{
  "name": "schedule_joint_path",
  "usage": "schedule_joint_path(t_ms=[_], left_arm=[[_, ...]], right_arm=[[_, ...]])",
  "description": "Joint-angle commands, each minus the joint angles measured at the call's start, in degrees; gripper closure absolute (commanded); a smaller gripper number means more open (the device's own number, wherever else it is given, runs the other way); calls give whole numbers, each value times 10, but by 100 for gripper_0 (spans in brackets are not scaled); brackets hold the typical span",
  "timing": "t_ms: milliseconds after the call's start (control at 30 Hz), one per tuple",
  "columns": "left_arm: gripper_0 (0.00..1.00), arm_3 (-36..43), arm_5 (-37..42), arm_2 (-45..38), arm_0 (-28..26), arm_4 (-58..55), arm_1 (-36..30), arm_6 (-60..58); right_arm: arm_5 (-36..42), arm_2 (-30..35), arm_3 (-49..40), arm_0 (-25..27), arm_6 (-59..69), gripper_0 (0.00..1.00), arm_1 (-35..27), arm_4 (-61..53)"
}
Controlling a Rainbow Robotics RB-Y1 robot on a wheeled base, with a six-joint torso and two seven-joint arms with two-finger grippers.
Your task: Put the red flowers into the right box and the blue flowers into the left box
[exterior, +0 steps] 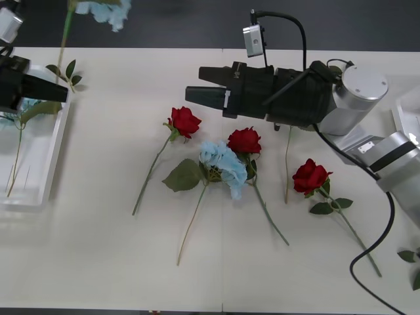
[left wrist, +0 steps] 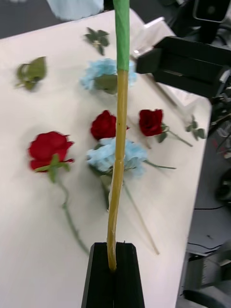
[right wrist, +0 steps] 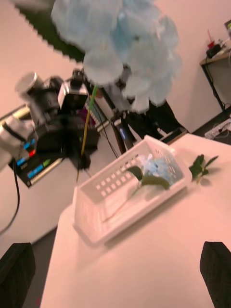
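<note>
No brand, label or writing can be read on any thing.

In the front view the left gripper (exterior: pixel 62 92) is at the left edge, above the left box (exterior: pixel 56 147). Its black fingers are pressed together on the stem of a blue flower (exterior: pixel 105 10), whose head is at the top edge of the picture. The left wrist view makes this clear: the two fingers (left wrist: pixel 114 274) are closed flat on the yellow-green stem (left wrist: pixel 119 125), which rises straight away from them.

The left box holds one more blue flower (exterior: pixel 26 108). The right wrist view shows the box's slotted wall (right wrist: pixel 115 180) and the flower lying inside with its leaf (right wrist: pixel 154 181); the front view does not show the slots. A small leaf sprig (right wrist: pixel 201 167) lies on the table (exterior: pixel 118 262) just beside the box.

The right gripper (exterior: pixel 197 85) hangs over the middle of the table with its black fingers apart and holds nothing. In its own wrist view the two fingers (right wrist: pixel 17 274) stand at the two corners.

On the table three red flowers lie: one to the left (exterior: pixel 185 121), one in the middle (exterior: pixel 244 140) and one to the right (exterior: pixel 310 176). A blue flower (exterior: pixel 223 167) lies between the first two and touches the middle one. The right box (exterior: pixel 401 118) shows partly at the right edge.
</note>
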State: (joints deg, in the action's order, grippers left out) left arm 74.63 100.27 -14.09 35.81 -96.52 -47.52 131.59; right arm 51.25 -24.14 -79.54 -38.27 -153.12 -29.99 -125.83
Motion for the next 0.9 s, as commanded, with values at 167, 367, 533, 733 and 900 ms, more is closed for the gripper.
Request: schedule_joint_path(t_ms=[167, 367, 533, 733, 900], left_arm=[[100, 17, 28, -95, -44, 121, -91, -56], [100, 17, 27, -150, -86, 222, -137, -57], [100, 17, 11, -176, -115, 312, -155, -56], [100, 17, -38, -165, -133, 392, -156, -57], [100, 17, -72, -123, -141, 429, -157, -60]], right_arm=[[97, -2, -24, -43, 156, 0, -106, 100], [184, -2, -48, -51, 293, 0, -176, 201], [268, -4, -113, -48, 441, 0, -248, 283], [306, -4, -200, -15, 557, 0, -306, 348], [313, -4, -286, 45, 621, 0, -344, 438]])
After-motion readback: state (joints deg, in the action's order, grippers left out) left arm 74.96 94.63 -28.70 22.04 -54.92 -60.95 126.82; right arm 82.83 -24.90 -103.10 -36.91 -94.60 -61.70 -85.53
